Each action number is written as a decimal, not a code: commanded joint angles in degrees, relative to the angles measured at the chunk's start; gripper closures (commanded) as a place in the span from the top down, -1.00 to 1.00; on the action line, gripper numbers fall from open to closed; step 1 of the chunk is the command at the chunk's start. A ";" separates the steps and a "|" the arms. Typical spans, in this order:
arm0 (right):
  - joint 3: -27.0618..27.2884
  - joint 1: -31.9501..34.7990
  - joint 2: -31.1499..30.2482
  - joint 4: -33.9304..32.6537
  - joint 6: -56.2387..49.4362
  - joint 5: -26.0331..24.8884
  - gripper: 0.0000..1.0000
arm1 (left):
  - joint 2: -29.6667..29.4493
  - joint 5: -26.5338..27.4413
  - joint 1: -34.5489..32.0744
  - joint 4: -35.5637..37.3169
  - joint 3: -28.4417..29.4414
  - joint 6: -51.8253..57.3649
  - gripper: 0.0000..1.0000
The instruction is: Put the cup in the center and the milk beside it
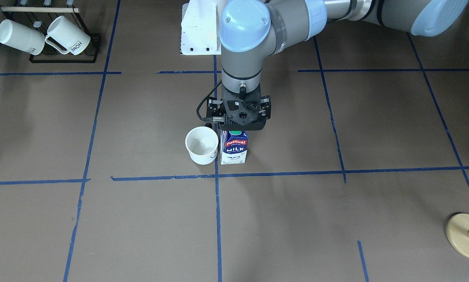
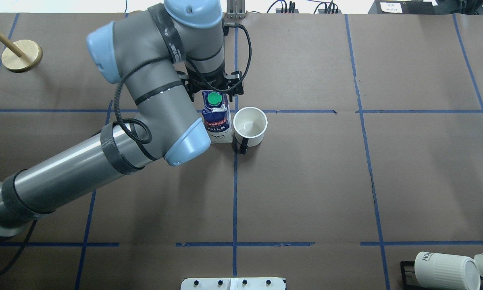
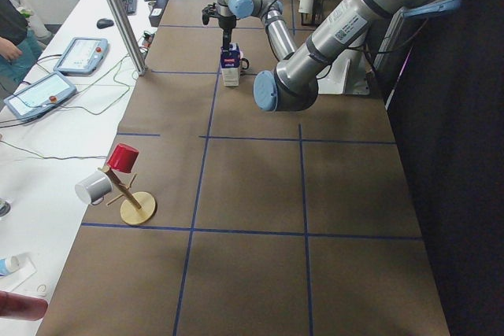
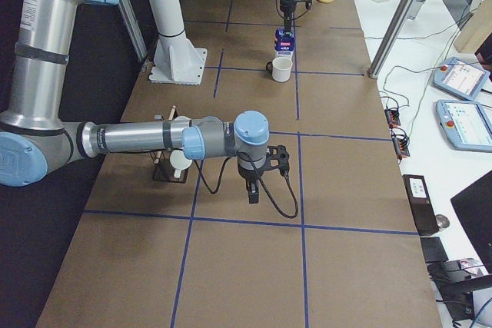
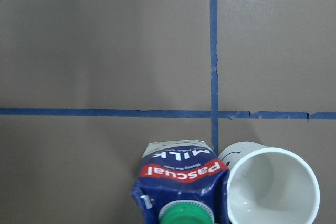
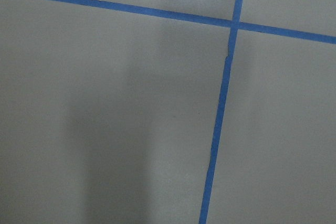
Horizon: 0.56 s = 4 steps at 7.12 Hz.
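Note:
The white cup (image 1: 201, 145) stands upright beside the crossing of blue tape lines (image 1: 217, 176), its black handle (image 2: 241, 146) towards the robot. The milk carton (image 1: 234, 150) stands upright right against it, on the cup's left in the overhead view (image 2: 217, 121). My left gripper (image 1: 240, 126) hangs straight above the carton's green cap (image 2: 214, 98). Its fingers are open and do not hold the carton. The left wrist view shows the carton (image 5: 178, 182) and the cup (image 5: 273, 190) from above. My right gripper (image 4: 252, 193) points down over bare table near the mug rack; it is empty, but I cannot tell whether it is open or closed.
A black rack (image 1: 62, 58) with two ribbed "HOME" mugs (image 1: 68, 37) stands at the robot's right near corner. A wooden peg stand (image 1: 465, 235) stands at the far left corner; in the exterior left view it (image 3: 134, 206) carries a red and a grey cup. The white base plate (image 2: 233, 283) lies at the near edge.

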 commanded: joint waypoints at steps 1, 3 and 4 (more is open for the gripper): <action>0.00 0.00 0.03 0.00 0.09 -0.09 1.00 | 6.62 -7.56 -7.37 5.51 -9.07 11.85 1.00; -0.09 0.00 -0.06 0.00 0.09 -0.18 1.00 | 21.99 -12.60 -15.19 5.44 -19.89 27.39 1.00; -0.35 -0.08 0.03 0.00 0.09 -0.27 1.00 | 28.85 -15.67 -20.72 5.18 -20.98 38.18 1.00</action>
